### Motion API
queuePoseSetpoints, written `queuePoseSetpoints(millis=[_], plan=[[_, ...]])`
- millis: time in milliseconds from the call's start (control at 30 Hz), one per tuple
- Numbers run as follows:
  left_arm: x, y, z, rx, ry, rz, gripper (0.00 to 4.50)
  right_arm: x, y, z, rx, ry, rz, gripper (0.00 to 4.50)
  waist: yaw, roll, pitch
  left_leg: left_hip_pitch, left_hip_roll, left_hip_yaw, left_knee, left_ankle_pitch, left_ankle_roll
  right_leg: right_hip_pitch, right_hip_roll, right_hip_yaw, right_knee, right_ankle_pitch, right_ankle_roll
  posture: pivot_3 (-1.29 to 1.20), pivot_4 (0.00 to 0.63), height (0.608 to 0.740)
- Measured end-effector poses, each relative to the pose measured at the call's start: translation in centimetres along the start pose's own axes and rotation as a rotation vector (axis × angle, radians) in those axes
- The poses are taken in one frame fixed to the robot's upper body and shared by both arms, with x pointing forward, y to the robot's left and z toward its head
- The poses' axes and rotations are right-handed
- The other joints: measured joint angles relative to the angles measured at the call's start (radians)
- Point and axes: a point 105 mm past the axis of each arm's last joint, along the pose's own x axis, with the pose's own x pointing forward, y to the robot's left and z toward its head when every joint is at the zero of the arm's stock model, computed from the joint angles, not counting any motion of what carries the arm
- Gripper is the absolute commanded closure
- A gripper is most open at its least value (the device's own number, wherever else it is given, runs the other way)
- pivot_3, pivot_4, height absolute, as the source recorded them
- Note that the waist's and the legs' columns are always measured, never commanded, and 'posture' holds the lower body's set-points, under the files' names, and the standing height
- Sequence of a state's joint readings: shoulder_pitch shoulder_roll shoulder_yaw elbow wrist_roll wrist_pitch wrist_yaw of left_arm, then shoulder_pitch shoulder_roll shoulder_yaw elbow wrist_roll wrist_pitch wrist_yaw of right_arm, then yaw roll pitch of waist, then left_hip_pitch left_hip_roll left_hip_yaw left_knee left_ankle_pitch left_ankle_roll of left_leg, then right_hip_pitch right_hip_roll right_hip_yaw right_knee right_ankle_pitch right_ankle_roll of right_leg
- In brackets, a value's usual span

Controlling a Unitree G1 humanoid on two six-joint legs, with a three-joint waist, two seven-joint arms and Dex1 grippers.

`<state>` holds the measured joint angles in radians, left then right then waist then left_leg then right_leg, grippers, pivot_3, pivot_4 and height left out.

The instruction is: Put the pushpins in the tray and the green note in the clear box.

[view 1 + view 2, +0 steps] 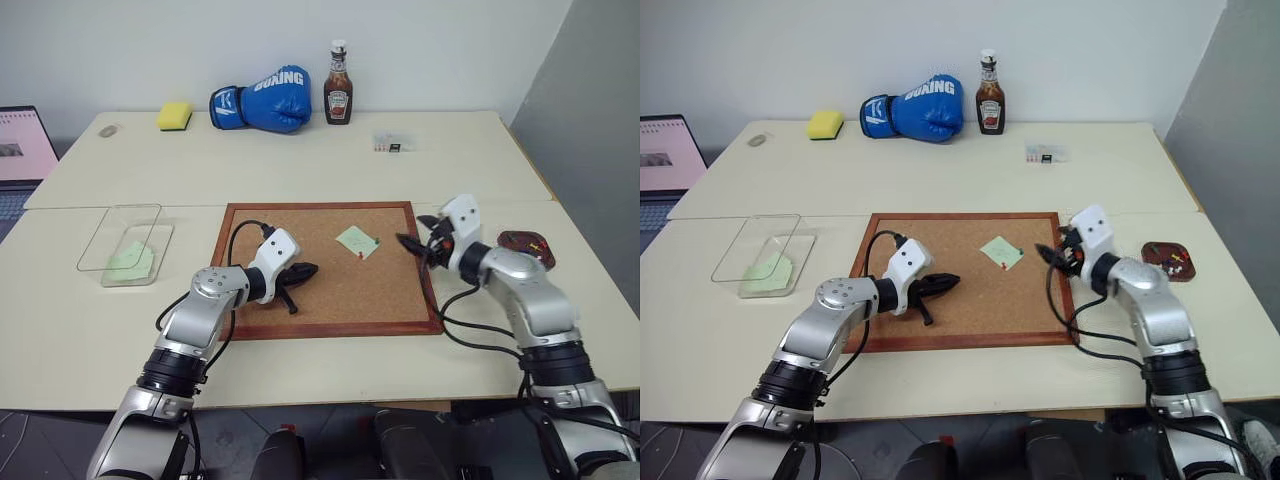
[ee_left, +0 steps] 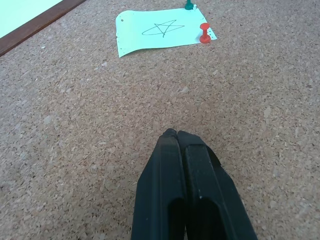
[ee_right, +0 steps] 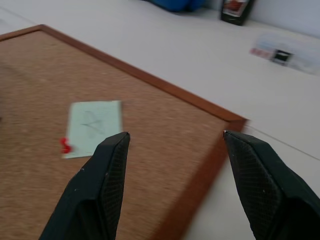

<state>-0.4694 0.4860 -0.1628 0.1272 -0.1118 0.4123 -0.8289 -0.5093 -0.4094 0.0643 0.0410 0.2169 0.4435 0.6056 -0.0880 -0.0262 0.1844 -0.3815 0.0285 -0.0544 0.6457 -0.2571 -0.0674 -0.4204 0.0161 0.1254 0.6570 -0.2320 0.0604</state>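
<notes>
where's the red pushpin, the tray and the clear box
red pushpin (image 2: 204, 34), left wrist view, on its red head
tray (image 1: 1154, 260), right eye view, on its dark rim
clear box (image 1: 100, 240), left eye view, on its transparent wall

right gripper (image 3: 174, 134): two black fingers spread wide, nothing between them | wood-framed brown corkboard (image 3: 165, 130): its corner lies beyond the fingertips | pale green square paper note (image 3: 94, 127): flat on the cork, faint scribble on it | red pushpin (image 3: 65, 145): at the note's corner | small clear labelled case (image 3: 286, 52): on the cream table (image 3: 165, 45), well apart
</notes>
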Motion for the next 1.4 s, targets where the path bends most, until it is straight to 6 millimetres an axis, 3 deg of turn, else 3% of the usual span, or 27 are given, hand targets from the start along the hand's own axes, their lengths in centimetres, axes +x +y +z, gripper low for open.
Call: queuePoseSetpoints(millis=[133, 433, 800, 833, 900, 1267, 1400], plan=[[-0.1, 0.0, 0.0, -0.001, 0.002, -0.001, 4.5, 1.6, 1.2, -0.8, 0.027, 0.011, 0.024, 1.34, 0.0, 0.0, 0.0, 0.0, 0.0, 0.0, 0.0, 0.0, 0.0, 0.0, 0.0, 0.0, 0.0, 0.0, 0.0, 0.0, 0.15, 0.74], [-0.1, 0.0, 0.0, -0.003, 0.004, 0.0, 4.5, 4.6, 1.5, -1.3, 0.049, 0.023, 0.028, 1.34, -0.001, 0.0, 0.0, 0.0, 0.0, 0.0, 0.0, 0.0, 0.0, 0.0, 0.0, 0.0, 0.0, 0.0, 0.0, 0.0, 0.15, 0.74], [-0.2, 0.0, 0.0, -0.002, 0.005, 0.001, 4.5, 6.4, 1.8, -3.3, 0.06, 0.08, 0.001, 1.34, -0.002, 0.0, 0.0, 0.0, 0.0, 0.0, 0.0, 0.0, 0.0, 0.0, 0.0, 0.0, 0.0, 0.0, 0.0, 0.0, 0.15, 0.74], [-0.2, 0.0, 0.0, -0.001, 0.005, 0.0, 4.5, 6.6, 1.7, -3.3, 0.066, 0.076, -0.012, 1.63, -0.002, 0.0, 0.0, 0.0, 0.0, 0.0, -0.001, 0.0, 0.0, 0.0, 0.0, 0.0, 0.0, 0.0, 0.0, 0.0, 0.15, 0.74], [-0.2, 0.0, 0.0, -0.001, 0.005, 0.001, 4.5, 6.7, 1.6, -3.2, 0.072, 0.073, -0.017, 1.73, -0.003, 0.0, 0.0, 0.0, 0.0, 0.0, -0.001, 0.0, 0.0, 0.0, 0.0, 0.0, 0.0, 0.0, 0.0, 0.0, 0.15, 0.74], [-0.2, 0.0, 0.0, 0.001, 0.006, 0.001, 4.5, 6.8, 1.4, -3.2, 0.086, 0.068, -0.023, 4.05, -0.003, 0.0, 0.0, 0.0, 0.0, 0.0, -0.001, 0.0, 0.0, 0.0, 0.0, 0.0, 0.0, 0.0, 0.0, 0.0, 0.15, 0.74], [-0.2, 0.0, 0.0, 0.002, 0.006, 0.0, 4.5, 6.8, 1.4, -3.2, 0.085, 0.069, -0.02, 4.49, -0.003, 0.0, 0.0, 0.0, 0.0, 0.0, -0.001, 0.0, 0.0, 0.0, 0.0, 0.0, 0.0, 0.0, 0.0, 0.0, 0.15, 0.74]])
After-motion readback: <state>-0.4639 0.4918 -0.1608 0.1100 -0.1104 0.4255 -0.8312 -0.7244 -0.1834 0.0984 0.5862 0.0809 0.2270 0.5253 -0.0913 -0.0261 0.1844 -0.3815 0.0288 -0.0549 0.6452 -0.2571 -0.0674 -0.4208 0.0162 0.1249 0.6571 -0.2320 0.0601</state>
